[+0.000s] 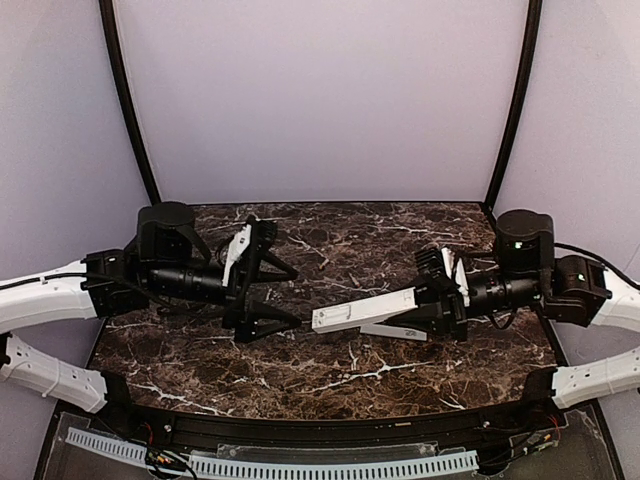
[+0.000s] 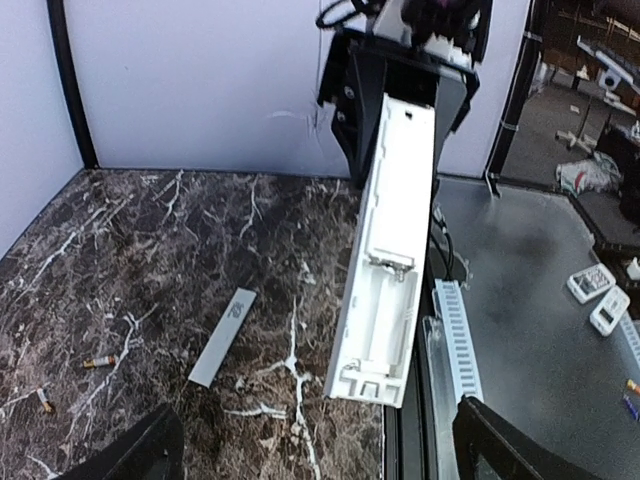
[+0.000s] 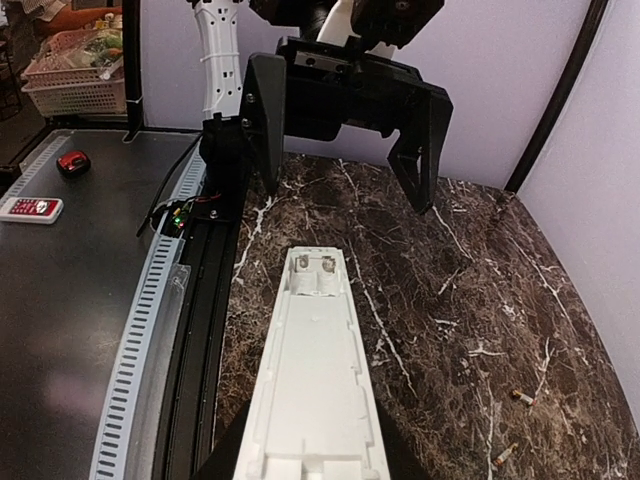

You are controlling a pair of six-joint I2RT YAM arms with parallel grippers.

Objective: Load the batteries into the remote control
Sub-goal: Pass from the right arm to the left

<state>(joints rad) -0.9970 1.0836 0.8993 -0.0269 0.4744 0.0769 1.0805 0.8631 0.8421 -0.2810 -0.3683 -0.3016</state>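
The white remote control (image 1: 365, 311) hangs above the marble table, its back up and its battery bay (image 2: 386, 312) open and empty. My right gripper (image 3: 312, 470) is shut on its far end, so the remote control (image 3: 316, 370) points toward the left arm. My left gripper (image 2: 320, 455) stands open just short of the remote's free end (image 2: 366, 378), with nothing between its fingers (image 1: 283, 321). Two batteries (image 2: 100, 361) (image 2: 44, 400) lie on the marble; the same batteries (image 3: 522, 398) (image 3: 505, 453) show in the right wrist view. The flat white cover strip (image 2: 222, 336) lies on the table beside the remote.
A black rail (image 3: 205, 300) and a white slotted duct (image 2: 455, 330) run along the table's near edge. Purple walls (image 1: 320, 100) close the back and sides. Beyond the rail a grey side surface holds other remotes (image 2: 600, 295) and a red object (image 3: 72, 162).
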